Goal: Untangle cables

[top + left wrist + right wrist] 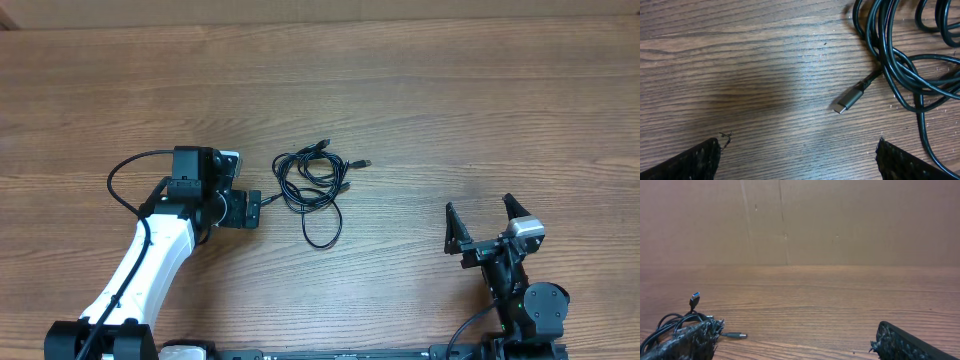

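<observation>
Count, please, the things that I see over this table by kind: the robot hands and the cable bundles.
Robot hands: 2, the left hand and the right hand, both open and empty
Cable bundles: 1, the black cable bundle; how many single cords are in it cannot be told
Total: 3

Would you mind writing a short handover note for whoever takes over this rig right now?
Left gripper: open, empty, facing a loose plug at the edge of the bundle, not touching it.
Right gripper: open, empty, off to the right, well apart from the cords.
Cables: one looped tangle on the table, about mid-table, right next to the left gripper.
Done: nothing that shows; the cables lie tangled.
Left: grasp an end, probably that plug, draw the cords apart and lay them out separately.
</observation>
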